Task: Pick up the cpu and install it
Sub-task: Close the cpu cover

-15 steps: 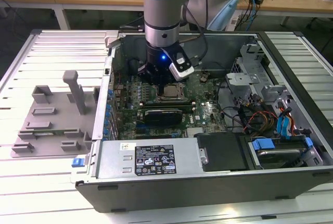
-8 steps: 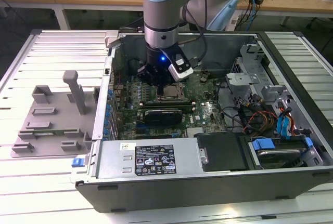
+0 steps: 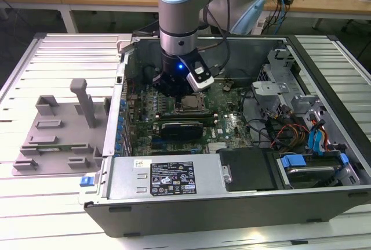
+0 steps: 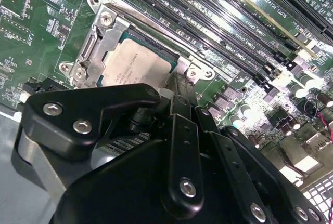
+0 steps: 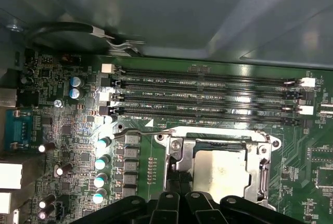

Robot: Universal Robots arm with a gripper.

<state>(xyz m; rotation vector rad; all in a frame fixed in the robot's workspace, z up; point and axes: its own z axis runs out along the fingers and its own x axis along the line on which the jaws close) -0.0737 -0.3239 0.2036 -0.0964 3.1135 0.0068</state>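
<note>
Gripper (image 3: 181, 90) on the arm is down inside the open computer case (image 3: 174, 218), right over the motherboard (image 3: 229, 125). Honestly, there's no telling from these shots how far open it is or whether it has hold of anything, since its own black linkage covers the business end in both wrist views. The cpu (image 4: 138, 63) lies flat in the socket, silver top up, with the shiny metal socket frame (image 4: 101, 37) around it. The gripper comes down right at one edge of the chip, and whether it touches can't be made out. There's faint print on the cpu's lid in the second wrist view. Just beside the socket run the long black memory slots (image 5: 208, 96), each with small white lettering printed on the green board next to it. A row of teal-topped capacitors (image 5: 101, 164) stands on the socket's other side. In the exterior view the power supply (image 3: 133, 183) along the case's near wall carries a black sticker (image 3: 173, 177) packed with white print and symbols. A grey fixture tray (image 3: 58, 128) sits on the slatted table (image 3: 35, 215), well apart on the exterior view's left.
</note>
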